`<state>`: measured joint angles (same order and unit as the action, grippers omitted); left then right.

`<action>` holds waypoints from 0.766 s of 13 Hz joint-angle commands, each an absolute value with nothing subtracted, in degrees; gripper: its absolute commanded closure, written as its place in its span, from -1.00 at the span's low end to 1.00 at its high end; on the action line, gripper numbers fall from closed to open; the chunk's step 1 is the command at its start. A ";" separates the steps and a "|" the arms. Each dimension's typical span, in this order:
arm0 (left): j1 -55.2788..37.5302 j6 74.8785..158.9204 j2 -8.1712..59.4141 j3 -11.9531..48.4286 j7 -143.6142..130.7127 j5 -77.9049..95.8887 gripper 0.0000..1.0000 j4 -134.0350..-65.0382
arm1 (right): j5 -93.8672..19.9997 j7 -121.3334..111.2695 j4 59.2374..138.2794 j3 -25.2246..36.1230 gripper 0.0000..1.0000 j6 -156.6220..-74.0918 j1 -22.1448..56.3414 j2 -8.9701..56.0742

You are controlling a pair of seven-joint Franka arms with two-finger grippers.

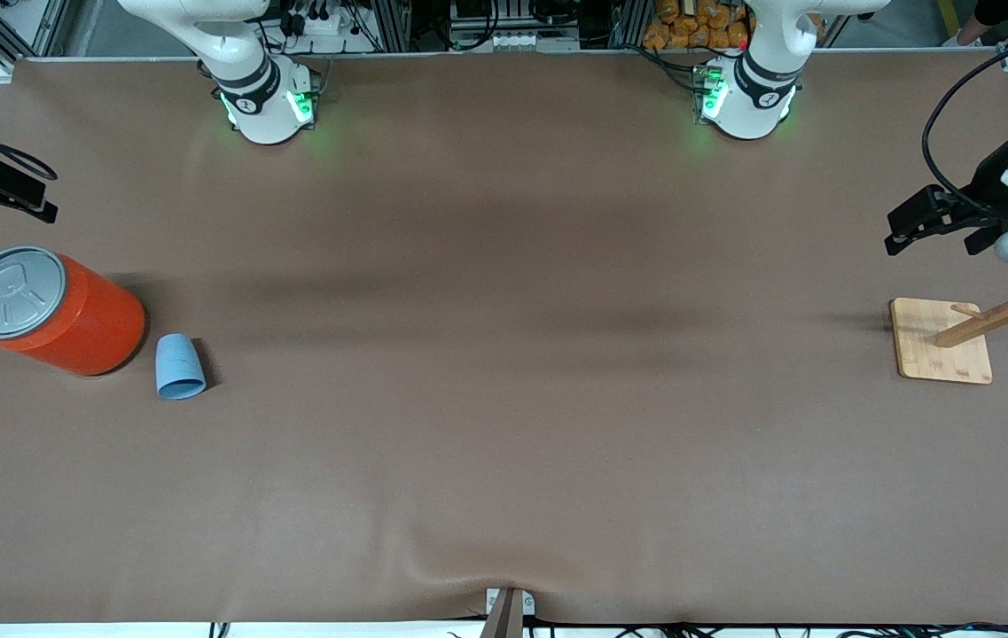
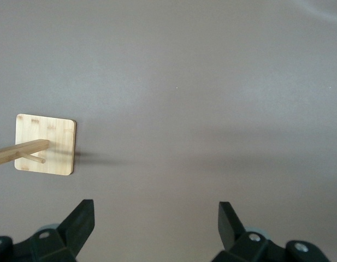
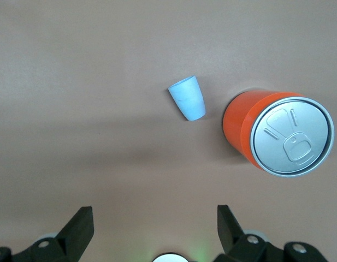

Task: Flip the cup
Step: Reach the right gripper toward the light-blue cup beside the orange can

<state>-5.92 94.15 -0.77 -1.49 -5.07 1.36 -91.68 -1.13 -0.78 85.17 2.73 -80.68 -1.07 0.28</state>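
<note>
The small light-blue cup (image 1: 180,366) sits on the brown table beside the orange can, at the right arm's end. It lies on its side, mouth toward the front, narrow closed base toward the back. It also shows in the right wrist view (image 3: 188,97). My right gripper (image 1: 20,193) is open and empty, up in the air over the table's edge by the can; its jaws (image 3: 154,215) stand wide apart, away from the cup. My left gripper (image 1: 933,232) is open and empty, up over the table by the wooden stand; it shows again in the left wrist view (image 2: 156,213).
A big orange can (image 1: 69,319) with a grey pull-tab lid stands upright next to the cup, seen again in the right wrist view (image 3: 277,134). A wooden peg stand on a square base (image 1: 942,352) is at the left arm's end, also in the left wrist view (image 2: 45,144).
</note>
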 commanded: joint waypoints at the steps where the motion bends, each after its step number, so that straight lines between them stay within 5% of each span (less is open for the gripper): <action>1: -5.45 93.16 -0.53 -1.23 -3.78 0.61 -1.00 -90.79 | -1.05 -0.43 83.67 2.72 -1.00 -80.15 -0.70 1.23; 10: -5.36 93.16 -0.44 -1.23 -3.78 0.62 -1.00 -90.79 | -0.35 -0.70 90.07 2.72 -1.00 -85.15 2.20 2.11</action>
